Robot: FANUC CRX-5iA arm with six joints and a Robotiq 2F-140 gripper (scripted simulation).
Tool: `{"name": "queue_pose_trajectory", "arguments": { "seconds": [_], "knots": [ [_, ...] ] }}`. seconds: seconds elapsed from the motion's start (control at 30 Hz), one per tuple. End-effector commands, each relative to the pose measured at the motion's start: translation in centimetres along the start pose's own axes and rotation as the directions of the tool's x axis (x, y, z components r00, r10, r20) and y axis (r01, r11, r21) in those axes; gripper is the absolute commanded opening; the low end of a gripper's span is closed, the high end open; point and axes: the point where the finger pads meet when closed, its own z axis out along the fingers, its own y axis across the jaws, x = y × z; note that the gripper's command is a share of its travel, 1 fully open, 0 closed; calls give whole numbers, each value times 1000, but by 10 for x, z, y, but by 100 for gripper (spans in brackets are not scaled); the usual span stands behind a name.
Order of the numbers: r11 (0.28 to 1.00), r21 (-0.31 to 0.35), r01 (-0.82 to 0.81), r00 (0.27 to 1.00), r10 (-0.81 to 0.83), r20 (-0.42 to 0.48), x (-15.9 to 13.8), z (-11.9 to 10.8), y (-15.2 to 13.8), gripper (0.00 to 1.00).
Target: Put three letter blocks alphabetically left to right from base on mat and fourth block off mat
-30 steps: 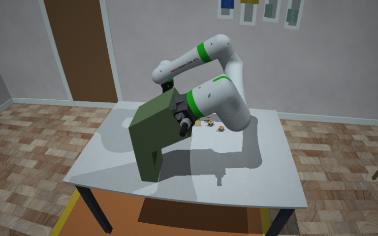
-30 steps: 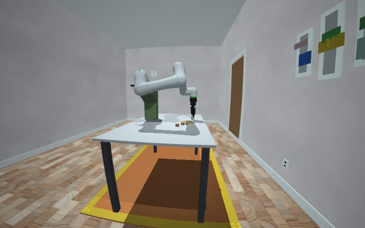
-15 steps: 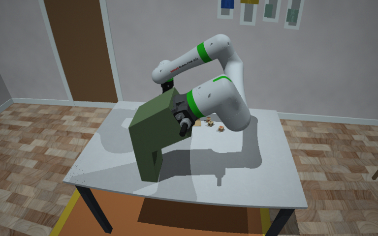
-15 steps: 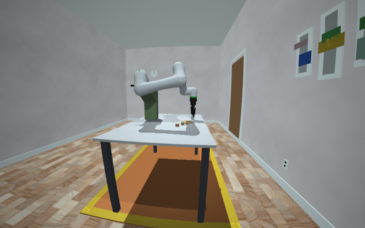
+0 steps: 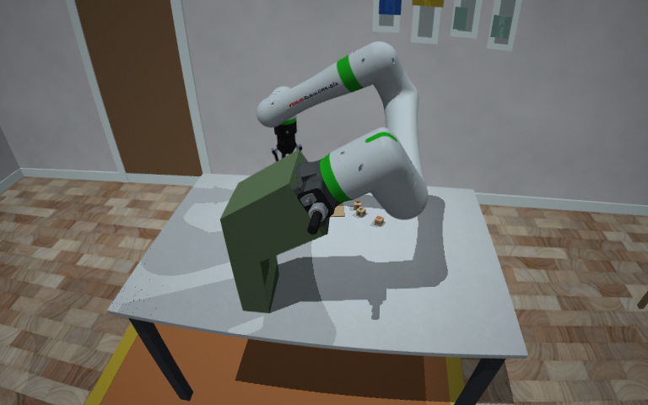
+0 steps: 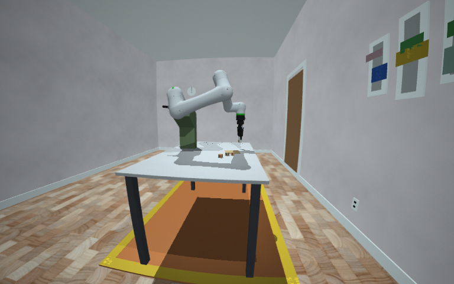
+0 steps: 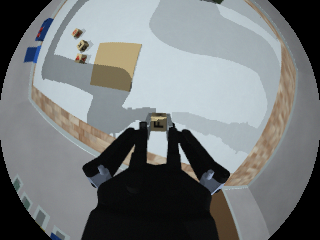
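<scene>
Wrist view: pincer (image 7: 158, 128) clamped on a small tan wooden block (image 7: 159, 120), lifted above the desk (image 7: 200, 60), well apart from the tan mat (image 7: 116, 66). Three more blocks (image 7: 83, 46) sit just beside the mat's left edge. Block's face mark is a dark letter, apparently F. Arm reads "FANUC" (image 5: 296, 102).

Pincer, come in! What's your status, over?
Black pincer shut on small wooden block, lifted above the white table. Tan square mat bare; three wooden blocks beside it. Path to mat looks open.
</scene>
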Motion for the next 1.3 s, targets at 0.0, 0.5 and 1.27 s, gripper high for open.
{"name": "queue_pose_trajectory", "arguments": {
  "seconds": [0.0,0.5,1.27],
  "knots": [
    [1000,0,0,1000,0,-2,0,-23,0,16],
    [1000,0,11,1000,-11,-2,1,-30,-1,16],
    [804,1,594,804,-594,-4,57,-32,-53,16]
  ]
}}
